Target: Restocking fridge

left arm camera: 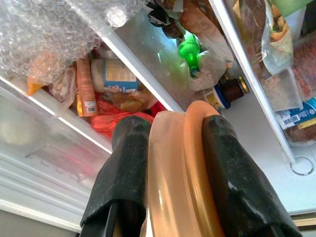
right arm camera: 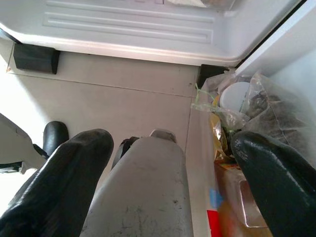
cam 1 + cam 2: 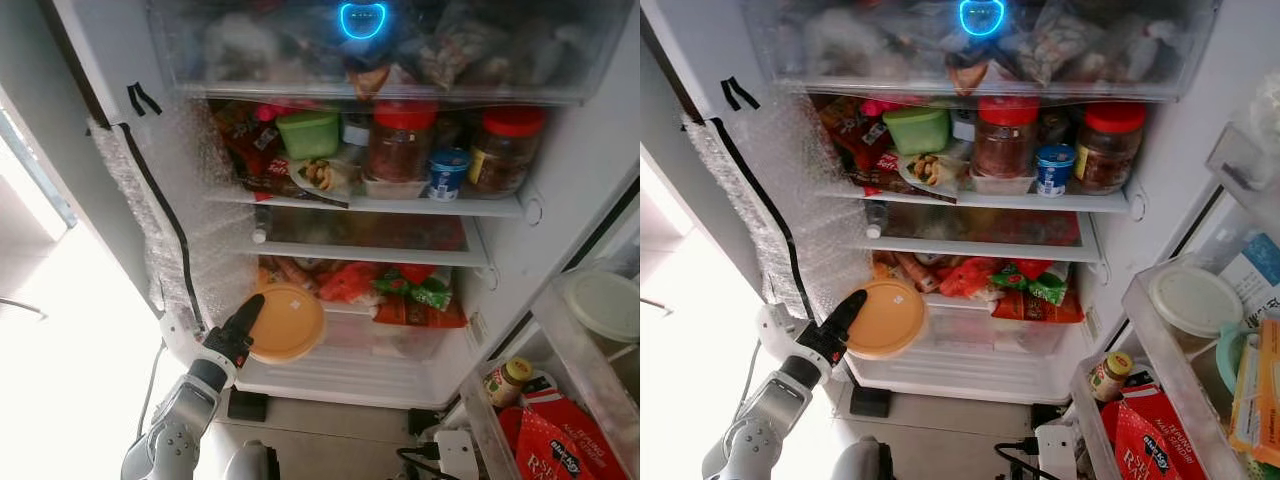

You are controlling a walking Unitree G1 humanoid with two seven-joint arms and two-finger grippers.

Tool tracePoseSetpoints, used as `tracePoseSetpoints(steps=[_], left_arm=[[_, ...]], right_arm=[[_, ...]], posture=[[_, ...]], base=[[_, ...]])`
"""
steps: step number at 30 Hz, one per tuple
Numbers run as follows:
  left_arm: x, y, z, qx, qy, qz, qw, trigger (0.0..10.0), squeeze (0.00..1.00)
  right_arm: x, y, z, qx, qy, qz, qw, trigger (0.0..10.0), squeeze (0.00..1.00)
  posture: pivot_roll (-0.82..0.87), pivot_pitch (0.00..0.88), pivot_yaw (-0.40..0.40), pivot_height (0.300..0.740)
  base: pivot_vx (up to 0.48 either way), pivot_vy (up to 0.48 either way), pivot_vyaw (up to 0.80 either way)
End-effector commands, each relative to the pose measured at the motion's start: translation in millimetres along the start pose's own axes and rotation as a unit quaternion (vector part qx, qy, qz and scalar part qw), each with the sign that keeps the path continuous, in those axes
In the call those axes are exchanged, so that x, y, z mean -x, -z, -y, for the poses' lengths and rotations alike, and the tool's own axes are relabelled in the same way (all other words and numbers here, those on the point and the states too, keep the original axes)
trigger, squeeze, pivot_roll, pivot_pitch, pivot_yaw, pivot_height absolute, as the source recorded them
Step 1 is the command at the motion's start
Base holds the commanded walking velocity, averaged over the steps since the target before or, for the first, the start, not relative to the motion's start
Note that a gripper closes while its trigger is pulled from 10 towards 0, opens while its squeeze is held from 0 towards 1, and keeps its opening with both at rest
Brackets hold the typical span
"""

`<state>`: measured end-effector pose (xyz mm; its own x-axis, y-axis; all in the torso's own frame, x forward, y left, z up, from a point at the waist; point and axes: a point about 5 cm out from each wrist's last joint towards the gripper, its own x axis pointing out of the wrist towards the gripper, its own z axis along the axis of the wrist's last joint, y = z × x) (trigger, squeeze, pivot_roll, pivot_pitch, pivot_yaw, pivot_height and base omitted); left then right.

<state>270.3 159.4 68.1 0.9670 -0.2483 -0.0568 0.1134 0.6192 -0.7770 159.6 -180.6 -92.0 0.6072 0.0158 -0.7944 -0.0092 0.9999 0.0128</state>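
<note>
The open fridge (image 3: 560, 190) stands before the robot, its upper shelves packed with jars and tubs, its left wall lined with bubble wrap (image 3: 170, 200), and the door bins at the right holding a red packet and a small jar. Low in the cabinet, the clear drawer (image 3: 390, 345) sits under a shelf of red and green vegetable bags (image 3: 400, 290). The orange lidded container (image 3: 287, 322) hangs just in front of that drawer's left end, pinched edge-on by the left tool (image 1: 180, 168), one black finger on each flat face. The right tool (image 2: 170, 173) hangs spread wide over the floor, holding nothing. To place the container well, the left arm should probably turn it flat and slide it into a free gap; whether the lower shelf has room is hard to judge, so it should go slowly and keep clear of the bags
</note>
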Motion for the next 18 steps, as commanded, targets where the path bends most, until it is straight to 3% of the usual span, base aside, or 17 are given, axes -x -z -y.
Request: tracePoseSetpoints(steps=[1,6,18], left_arm=[[-2.1,-3.0,1.6,-0.009,0.004,0.003,1.000,10.0,0.00],[-2.7,-2.7,2.2,-0.010,0.005,0.003,1.000,10.0,0.00],[-3.1,-0.8,3.7,-0.012,0.009,0.001,1.000,10.0,0.00]], right_arm=[[0.8,3.6,-2.3,0.001,-0.003,-0.004,1.000,10.0,0.00],[0.8,3.6,-2.3,0.001,-0.004,-0.004,1.000,10.0,0.00],[0.7,3.5,-2.0,0.004,-0.002,-0.005,1.000,10.0,0.00]], posture=[[0.01,0.071,0.021,0.665],[0.01,0.071,0.021,0.665],[0.01,0.070,0.020,0.665]], base=[[0.000,0.000,0.00],[0.000,0.000,0.00],[0.265,0.000,0.00]])
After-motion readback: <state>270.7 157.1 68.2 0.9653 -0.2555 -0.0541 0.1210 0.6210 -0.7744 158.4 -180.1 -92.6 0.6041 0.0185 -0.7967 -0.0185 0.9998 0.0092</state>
